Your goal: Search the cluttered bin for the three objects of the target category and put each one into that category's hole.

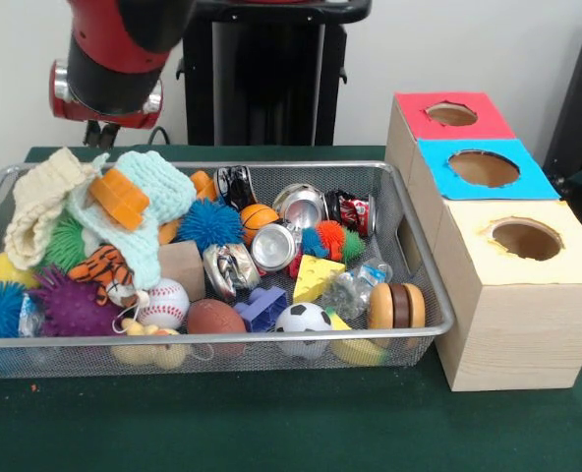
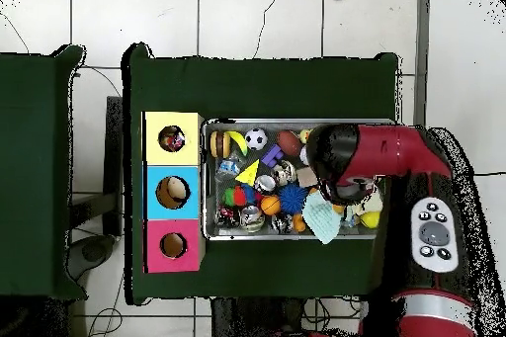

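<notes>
The silver wire-mesh bin is full of mixed items: crushed cans, a basketball, a baseball, a soccer ball, spiky balls, a cheese wedge and knit cloths. The bin's rim also shows in the overhead view. My gripper hangs above the left part of the bin and holds nothing that I can see. In the overhead view the arm covers the gripper and that end of the bin.
Three wooden boxes with round holes stand in a row against the bin's end: red top, blue top, yellow top. In the overhead view they are yellow, blue and red. The green table cloth lies under everything.
</notes>
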You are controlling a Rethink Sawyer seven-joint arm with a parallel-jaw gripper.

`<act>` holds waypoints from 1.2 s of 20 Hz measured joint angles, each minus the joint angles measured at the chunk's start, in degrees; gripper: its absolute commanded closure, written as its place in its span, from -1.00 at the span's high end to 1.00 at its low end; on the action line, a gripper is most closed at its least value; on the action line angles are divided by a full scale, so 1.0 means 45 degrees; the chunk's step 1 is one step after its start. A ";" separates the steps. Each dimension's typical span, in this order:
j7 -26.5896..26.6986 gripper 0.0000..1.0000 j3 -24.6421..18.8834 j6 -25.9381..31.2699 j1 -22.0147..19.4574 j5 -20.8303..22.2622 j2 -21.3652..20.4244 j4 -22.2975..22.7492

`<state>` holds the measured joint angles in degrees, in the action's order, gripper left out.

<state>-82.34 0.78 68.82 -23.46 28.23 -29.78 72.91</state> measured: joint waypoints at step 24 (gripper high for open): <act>0.0000 -1.00 -0.1654 -0.2932 -0.1237 -0.0830 -0.0777 0.1261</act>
<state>-82.34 -6.67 55.63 -29.02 24.49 -33.28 78.59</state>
